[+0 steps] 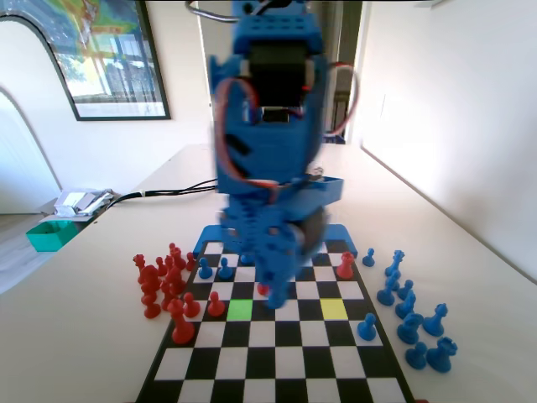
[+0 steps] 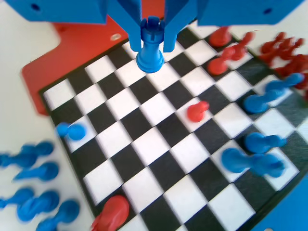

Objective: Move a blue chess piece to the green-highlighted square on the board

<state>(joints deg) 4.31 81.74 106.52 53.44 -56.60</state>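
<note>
My gripper (image 2: pixel 150 44) hangs over the board (image 2: pixel 144 159), shut on a blue chess piece (image 2: pixel 150 45) with a notched castle top. The piece sits upright between the jaws, its round base clear of the squares below. In the fixed view the gripper (image 1: pixel 277 295) is low over the board (image 1: pixel 277 369), blurred, with the blue chess piece (image 1: pixel 278 300) at its tip. The green-highlighted square (image 1: pixel 240 309) lies just to the left of it in that view. A small blue pawn (image 1: pixel 367 327) stands on the board's right side.
A yellow square (image 1: pixel 333 309) lies right of the gripper. Red pieces (image 1: pixel 159 281) crowd the table left of the board, blue pieces (image 1: pixel 415 323) right of it. A red pawn (image 1: pixel 216 304) stands beside the green square, and another red pawn (image 2: pixel 197 110) stands mid-board. Two blue pawns (image 1: pixel 215 269) stand on the far rows.
</note>
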